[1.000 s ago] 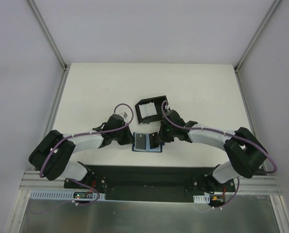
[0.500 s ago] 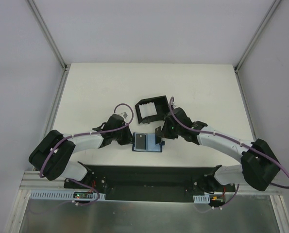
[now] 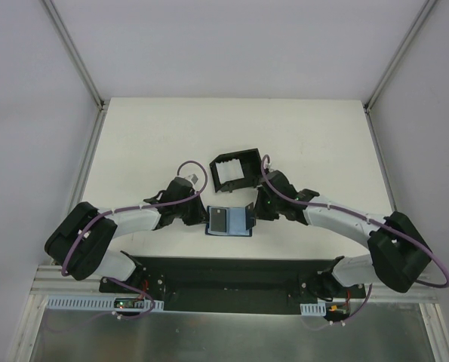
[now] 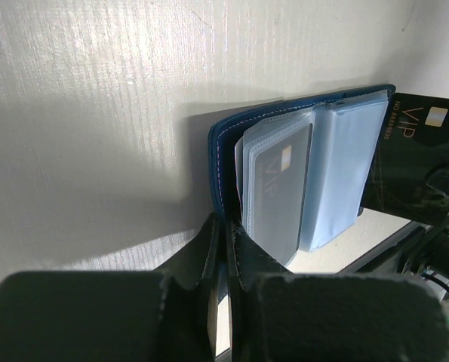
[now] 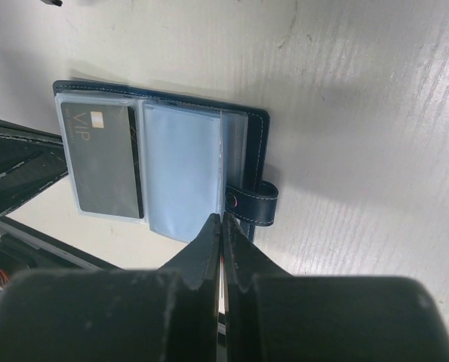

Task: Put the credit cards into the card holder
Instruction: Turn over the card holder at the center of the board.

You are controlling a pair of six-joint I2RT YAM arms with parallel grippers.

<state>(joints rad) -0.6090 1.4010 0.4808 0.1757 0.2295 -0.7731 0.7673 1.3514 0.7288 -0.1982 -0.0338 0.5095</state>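
Observation:
The navy card holder (image 3: 230, 222) lies open near the table's front edge, its pale blue sleeves up. A grey VIP credit card (image 5: 103, 158) sits in its left sleeve and also shows in the left wrist view (image 4: 277, 188). My left gripper (image 4: 226, 222) is shut on the holder's left cover edge. My right gripper (image 5: 222, 219) is shut over the holder's right edge, beside the snap tab (image 5: 254, 202). It holds a dark VIP card (image 4: 413, 162) on edge, which its own camera sees only as a thin line between the fingers.
A black square tray (image 3: 235, 170) with raised walls stands just behind the holder, between the two wrists. The table's front edge and the dark base rail (image 3: 224, 275) run close below the holder.
The right arm swung its elbow out. Its gripper lifted away with the dark card, then came back down to the holder's right edge. The left gripper and the holder stayed put.

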